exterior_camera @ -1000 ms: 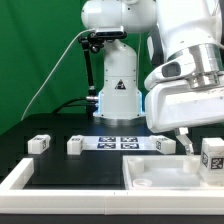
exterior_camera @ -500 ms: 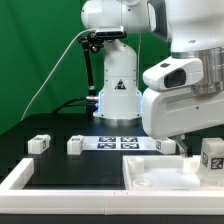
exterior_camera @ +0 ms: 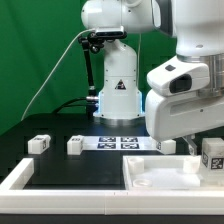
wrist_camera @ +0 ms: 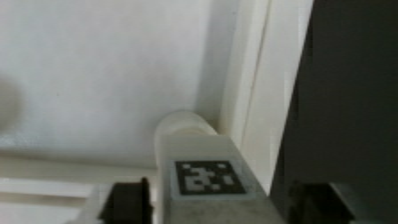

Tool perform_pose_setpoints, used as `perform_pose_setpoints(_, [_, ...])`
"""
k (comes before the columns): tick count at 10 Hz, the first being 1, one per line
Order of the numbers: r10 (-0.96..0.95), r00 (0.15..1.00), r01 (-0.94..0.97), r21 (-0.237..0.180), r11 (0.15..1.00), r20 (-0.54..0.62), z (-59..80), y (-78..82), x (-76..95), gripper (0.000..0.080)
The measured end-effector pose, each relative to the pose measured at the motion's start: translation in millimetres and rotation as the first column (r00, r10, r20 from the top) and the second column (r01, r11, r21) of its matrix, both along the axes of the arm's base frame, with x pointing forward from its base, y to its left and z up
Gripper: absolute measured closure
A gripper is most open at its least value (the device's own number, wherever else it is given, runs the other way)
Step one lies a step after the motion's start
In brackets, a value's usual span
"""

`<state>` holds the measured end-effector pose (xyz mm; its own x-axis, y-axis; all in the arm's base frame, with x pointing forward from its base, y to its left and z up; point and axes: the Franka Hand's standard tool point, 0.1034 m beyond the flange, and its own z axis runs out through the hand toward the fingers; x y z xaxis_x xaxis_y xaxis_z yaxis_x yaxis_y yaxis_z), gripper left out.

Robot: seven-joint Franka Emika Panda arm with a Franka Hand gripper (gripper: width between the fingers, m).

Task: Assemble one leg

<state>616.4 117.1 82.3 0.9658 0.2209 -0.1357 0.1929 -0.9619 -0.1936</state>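
In the wrist view a leg [wrist_camera: 210, 165], a small white block with a black-and-white marker on its face, stands between my two dark fingers [wrist_camera: 128, 200]. My gripper [wrist_camera: 228, 205] is open, with a gap showing between each finger and the leg. The leg rests on the large white panel [wrist_camera: 107, 70], close to its raised rim. In the exterior view the gripper [exterior_camera: 195, 150] hangs low at the right over the panel [exterior_camera: 160, 172], beside the leg [exterior_camera: 211, 157]. A finger shows below the bulky hand there.
Two loose legs [exterior_camera: 38, 144] [exterior_camera: 74, 146] lie on the black table at the exterior view's left. A third [exterior_camera: 167, 146] sits half hidden behind the hand. The marker board [exterior_camera: 120, 143] lies at the robot base. A white raised border [exterior_camera: 20, 178] runs along the front left.
The hand has turned nearly in place and stayed at about the same height. The leg at the right and the other legs have not moved.
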Motion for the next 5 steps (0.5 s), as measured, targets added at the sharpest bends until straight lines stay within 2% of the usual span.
perform_pose_setpoints(5, [-0.044, 0.999, 0.044, -0.013, 0.999, -0.01, -0.9, -3.9, -0.8, 0.0501])
